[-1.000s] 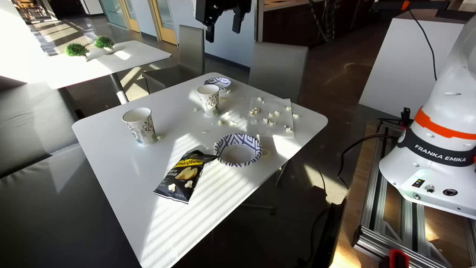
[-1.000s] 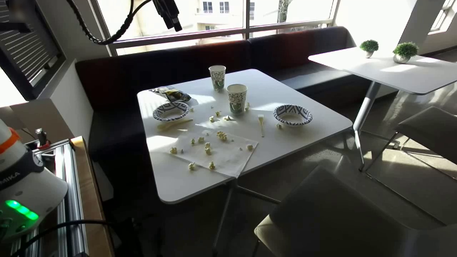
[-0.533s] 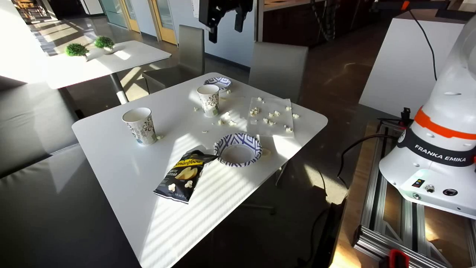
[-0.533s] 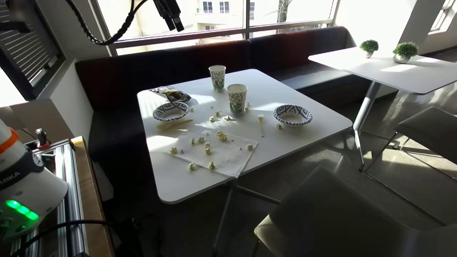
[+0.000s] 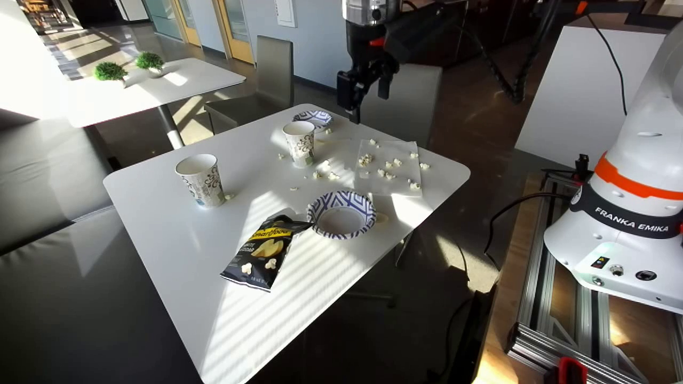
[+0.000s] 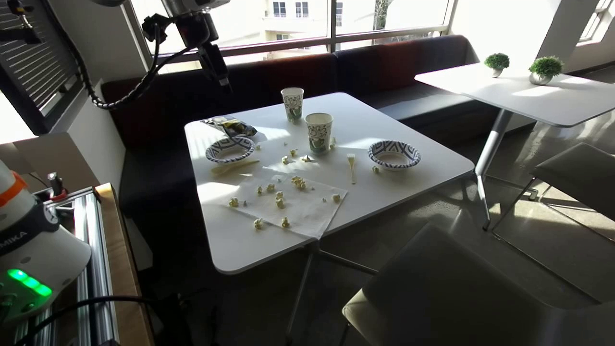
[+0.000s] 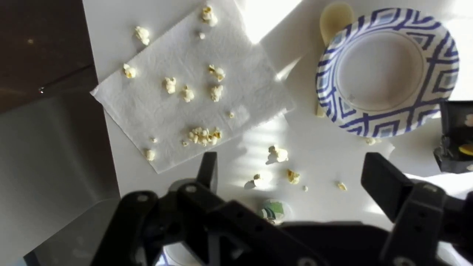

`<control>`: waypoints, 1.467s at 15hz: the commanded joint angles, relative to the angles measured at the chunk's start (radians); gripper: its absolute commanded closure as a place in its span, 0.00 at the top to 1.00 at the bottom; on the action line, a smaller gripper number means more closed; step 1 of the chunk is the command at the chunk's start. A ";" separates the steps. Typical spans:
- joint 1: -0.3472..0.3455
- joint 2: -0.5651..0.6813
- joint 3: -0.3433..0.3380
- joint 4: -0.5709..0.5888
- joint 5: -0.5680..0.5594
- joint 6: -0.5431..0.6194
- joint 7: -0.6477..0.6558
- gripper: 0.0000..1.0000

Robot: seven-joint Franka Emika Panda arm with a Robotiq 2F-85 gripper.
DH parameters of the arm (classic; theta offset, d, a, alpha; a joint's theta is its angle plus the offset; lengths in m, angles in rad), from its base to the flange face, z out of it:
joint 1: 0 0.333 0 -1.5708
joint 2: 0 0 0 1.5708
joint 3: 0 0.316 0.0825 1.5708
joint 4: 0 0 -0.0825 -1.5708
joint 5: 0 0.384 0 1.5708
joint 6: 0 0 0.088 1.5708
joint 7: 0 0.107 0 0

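My gripper (image 7: pixel 291 161) stands wide open above the white table, its black fingers (image 7: pixel 384 184) apart with nothing between them. Several popcorn pieces (image 7: pixel 281 155) lie on the tabletop below, seen through the gap in the wrist view. Beside them is a pale paper napkin (image 7: pixel 251 88) with more popcorn scattered on it. A blue-patterned paper bowl (image 7: pixel 443 66) rests partly over a pale spoon (image 7: pixel 335 22). One patterned paper cup (image 7: pixel 275 210) is mostly hidden behind the gripper there. In an exterior view, the gripper (image 5: pixel 369 106) hangs in the air, touching nothing.
A black snack bag (image 5: pixel 265 250) lies near the bowl. Another upright cup (image 5: pixel 201 181) is further along the table. A second bowl (image 6: pixel 394 145) and a pale fork (image 6: pixel 351 168) sit toward another side. Chairs (image 6: pixel 442 278) and a bench (image 6: pixel 221 91) border the table (image 6: pixel 235 254).
The gripper has come down lower over the table, shifting right in one exterior view and slightly left in another, and more of the arm shows. Everything on the table stays put.
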 commanded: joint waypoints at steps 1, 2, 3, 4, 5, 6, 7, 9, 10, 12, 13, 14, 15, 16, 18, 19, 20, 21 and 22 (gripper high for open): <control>-0.061 -0.060 0.019 -0.141 -0.182 -0.023 0.134 1.00; -0.074 -0.057 0.018 -0.153 -0.234 -0.057 0.154 1.00; -0.090 -0.056 0.016 -0.162 -0.288 -0.079 0.177 1.00; -0.098 -0.057 0.009 -0.170 -0.334 -0.096 0.191 1.00; -0.107 -0.057 0.010 -0.174 -0.399 -0.111 0.204 1.00; -0.108 -0.057 0.003 -0.187 -0.485 -0.039 0.218 1.00; -0.071 -0.031 -0.028 -0.155 -0.390 -0.086 0.184 1.00; -0.073 -0.030 -0.033 -0.158 -0.458 -0.072 0.203 1.00; -0.072 -0.030 -0.033 -0.158 -0.466 -0.072 0.203 1.00; -0.072 -0.031 -0.033 -0.158 -0.470 -0.072 0.203 1.00; -0.063 -0.041 -0.074 -0.190 -0.479 0.097 0.180 1.00; -0.073 -0.039 -0.082 -0.198 -0.498 0.158 0.205 1.00; -0.094 0.001 -0.095 -0.178 -0.521 0.249 0.216 1.00; -0.110 0.030 -0.111 -0.171 -0.527 0.336 0.219 1.00; -0.087 0.079 -0.198 -0.175 -0.551 0.507 0.209 1.00; -0.072 0.111 -0.243 -0.176 -0.555 0.593 0.190 1.00; -0.059 0.152 -0.284 -0.177 -0.549 0.678 0.159 1.00; -0.054 0.204 -0.314 -0.179 -0.545 0.763 0.121 1.00; -0.058 0.255 -0.335 -0.182 -0.555 0.844 0.092 1.00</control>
